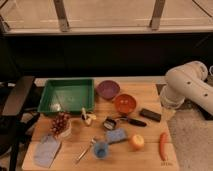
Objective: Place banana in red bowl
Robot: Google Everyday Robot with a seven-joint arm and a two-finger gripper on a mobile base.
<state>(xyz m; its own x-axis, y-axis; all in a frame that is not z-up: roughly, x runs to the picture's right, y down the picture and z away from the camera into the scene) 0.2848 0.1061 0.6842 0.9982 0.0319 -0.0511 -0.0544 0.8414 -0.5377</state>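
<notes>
The banana (89,118) is a small pale-yellow piece lying on the wooden table (150,159), just below the green tray's front right corner. The red bowl (125,103) stands upright to its right, near the table's middle back, and looks empty. The white robot arm (189,86) is folded at the table's right edge, apart from both. My gripper shows at the arm's end, partly open above the table.
A green tray (67,96) is at the back left and a purple bowl (108,89) is behind the red one. Grapes (61,123), a grey cloth (47,149), a blue cup (100,149), a blue sponge (116,135), a round yellow-orange fruit (136,142), an orange stick (163,145) and a black block (150,114) lie about.
</notes>
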